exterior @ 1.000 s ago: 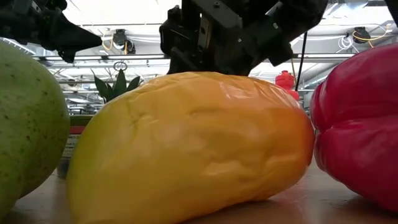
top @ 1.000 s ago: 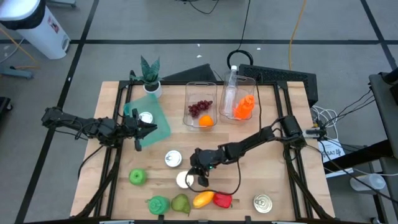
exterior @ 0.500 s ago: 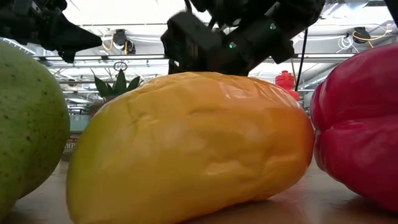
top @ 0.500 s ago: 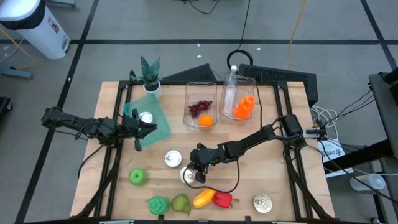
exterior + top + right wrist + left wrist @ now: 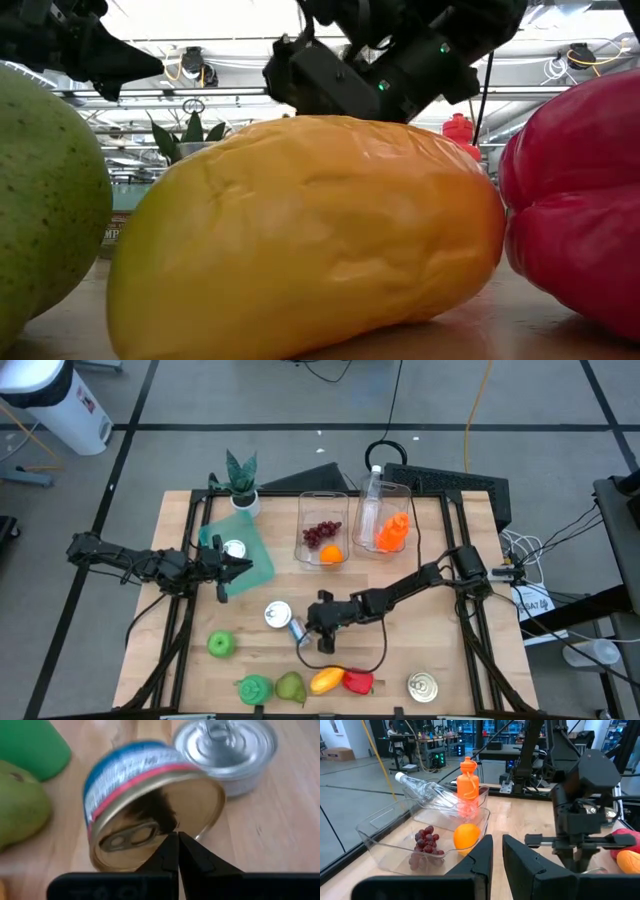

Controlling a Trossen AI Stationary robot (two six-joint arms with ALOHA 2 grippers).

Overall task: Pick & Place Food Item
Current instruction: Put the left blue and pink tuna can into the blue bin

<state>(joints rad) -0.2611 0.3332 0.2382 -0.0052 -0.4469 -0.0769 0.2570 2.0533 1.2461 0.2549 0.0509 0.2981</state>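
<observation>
A food can point(image 5: 297, 632) with a blue and red label lies tipped near the table's middle, its gold pull-tab lid point(image 5: 150, 830) turned toward my right gripper point(image 5: 309, 632). That gripper is shut at the lid. A second can point(image 5: 277, 614) stands upright just beyond it. My left gripper point(image 5: 240, 568) hovers slightly open and empty over a teal board point(image 5: 245, 555) at the left. Two clear bins point(image 5: 325, 500) stand at the far side, one with grapes and an orange point(image 5: 466, 835). In the low view a yellow mango point(image 5: 310, 230) hides the tipped can. My right gripper's shut fingertips point(image 5: 171, 845) meet the can's lid right beside the free end of its pull tab point(image 5: 159, 829). I cannot tell whether they pinch the tab or only touch the lid. They come slanting down from the table's right. The can is tilted onto its side, lid toward the gripper.
Along the near edge lie a green apple point(image 5: 220, 645), a green bottle point(image 5: 255, 687), a pear point(image 5: 290, 687), the mango point(image 5: 327, 680), a red pepper point(image 5: 358, 682) and a third can point(image 5: 423, 686). A potted plant point(image 5: 240, 480) stands far left. Bottles point(image 5: 467, 782) lie in the right bin.
My right gripper's wrist has tipped and rolled, staying shut. The can with it has gone from upright, lid up, onto its side with the lid facing the right, and has shifted a little toward the far edge, close to the second can.
</observation>
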